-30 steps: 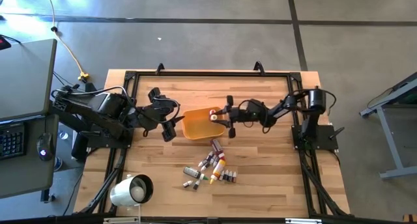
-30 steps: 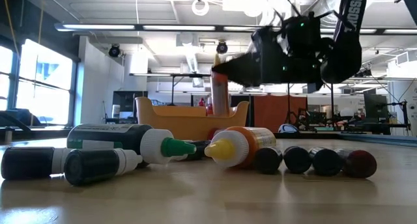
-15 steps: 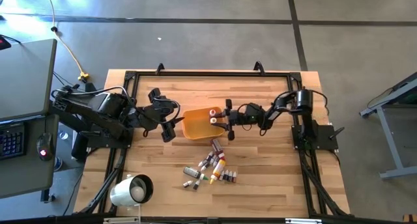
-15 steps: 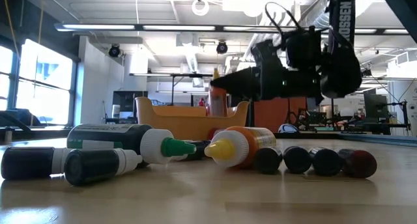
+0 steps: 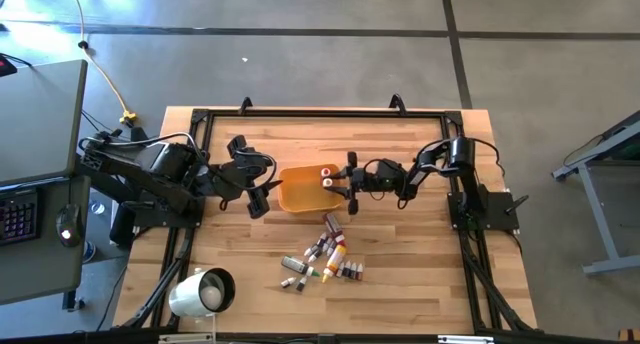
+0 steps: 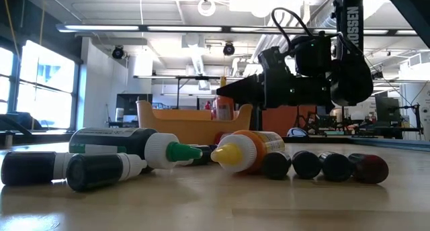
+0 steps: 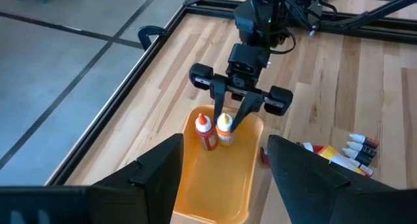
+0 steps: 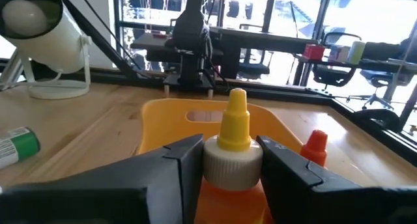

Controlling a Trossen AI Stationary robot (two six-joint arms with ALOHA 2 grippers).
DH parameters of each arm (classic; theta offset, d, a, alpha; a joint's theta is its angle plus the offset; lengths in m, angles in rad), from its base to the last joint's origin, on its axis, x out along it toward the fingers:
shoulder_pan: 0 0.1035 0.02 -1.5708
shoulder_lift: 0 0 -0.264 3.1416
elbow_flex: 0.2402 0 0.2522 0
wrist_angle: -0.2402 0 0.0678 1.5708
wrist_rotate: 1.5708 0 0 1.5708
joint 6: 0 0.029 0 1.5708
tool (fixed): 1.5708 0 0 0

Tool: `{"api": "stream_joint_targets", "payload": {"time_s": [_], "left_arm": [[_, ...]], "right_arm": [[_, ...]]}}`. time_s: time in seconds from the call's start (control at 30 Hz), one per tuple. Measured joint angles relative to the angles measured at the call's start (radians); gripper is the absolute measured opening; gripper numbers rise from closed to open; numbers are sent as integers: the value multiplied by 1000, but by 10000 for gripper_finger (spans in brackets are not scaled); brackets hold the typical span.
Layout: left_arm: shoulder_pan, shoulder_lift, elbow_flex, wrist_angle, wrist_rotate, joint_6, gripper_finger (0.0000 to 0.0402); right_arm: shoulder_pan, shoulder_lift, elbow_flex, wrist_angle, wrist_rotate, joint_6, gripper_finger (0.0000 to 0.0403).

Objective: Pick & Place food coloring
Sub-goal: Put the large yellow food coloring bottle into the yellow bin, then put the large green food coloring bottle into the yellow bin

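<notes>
A rectangular orange tray (image 5: 300,192) sits mid-table. Inside it stands a red-capped bottle (image 7: 206,131). Beside that is an orange food coloring bottle with a yellow nozzle (image 7: 225,129), and my right gripper (image 5: 337,183) is shut on it at the tray's right end. In the low view this bottle (image 6: 223,105) shows above the tray wall, its lower part hidden. Several more food coloring bottles (image 5: 325,257) lie on the wood nearer the front edge. My left gripper (image 5: 261,190) hovers open by the tray's left side, holding nothing. My right gripper pinches the orange bottle at its white collar (image 8: 218,164), just below the yellow nozzle, between its two fingers (image 8: 179,168). The fingers reach in level from the table's right side. The bottle stands upright with its lower part inside the tray; whether its base rests on the tray floor I cannot tell.
A white lamp-like cylinder (image 5: 203,292) stands at the front left corner. A black frame rail (image 5: 320,114) runs round the tabletop. Bare wood lies to the front right of the bottle pile.
My right gripper has gone down with the orange bottle, which has stayed upright and sunk lower into the tray beside the red-capped bottle.
</notes>
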Motion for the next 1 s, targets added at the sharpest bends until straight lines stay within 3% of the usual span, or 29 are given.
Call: {"api": "stream_joint_targets", "payload": {"time_s": [0.33,0.73,1.0], "left_arm": [[0,0,0,0,0,0,220],[0,0,0,-1,0,-1,220],[0,0,0,-5,0,-3,220]], "right_arm": [[0,0,0,-2,2,2,172],[1,-49,0,-3,-6,-2,174],[26,-221,-2,-90,-104,-25,174]]}}
